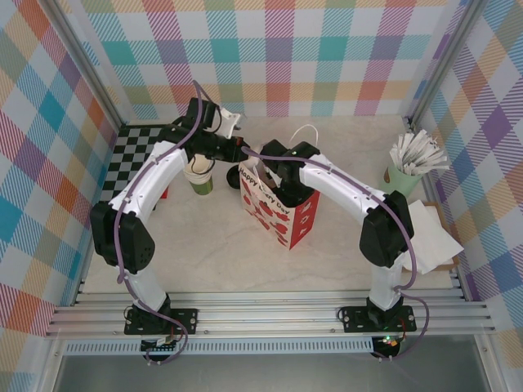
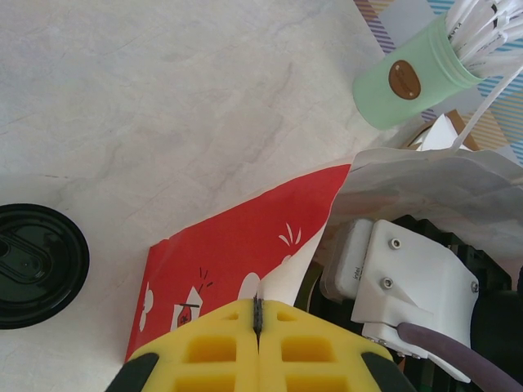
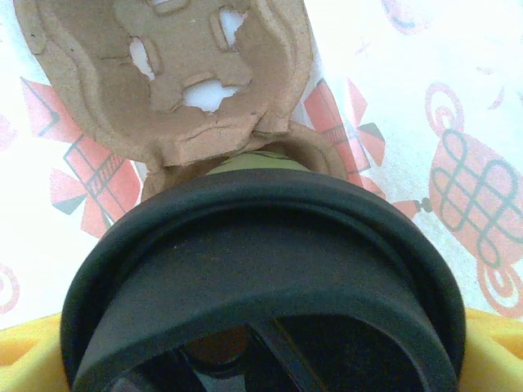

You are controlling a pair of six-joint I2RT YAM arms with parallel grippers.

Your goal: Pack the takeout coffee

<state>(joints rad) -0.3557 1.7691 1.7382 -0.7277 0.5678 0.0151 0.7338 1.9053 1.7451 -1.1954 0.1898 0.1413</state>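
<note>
The takeout coffee (image 3: 261, 245), its black lid close to the camera, stands inside the red-and-white paper bag (image 1: 282, 214) against a brown cardboard carrier (image 3: 163, 73). My right gripper (image 3: 261, 359) reaches down into the bag, one yellow finger (image 3: 24, 351) on each side of the lid. Whether they press on it is hidden. My left gripper (image 2: 258, 314) is shut on the bag's top edge (image 2: 286, 278), at the bag's left rim (image 1: 245, 155), holding it open.
A lidless stack of cream-and-green cups (image 1: 198, 174) stands left of the bag under the left arm. A round black lid (image 2: 33, 265) sits on the table near the bag. The mint cup of white sticks (image 1: 402, 178) and white napkins (image 1: 429, 233) are at the right; a checkered mat (image 1: 135, 159) lies far left.
</note>
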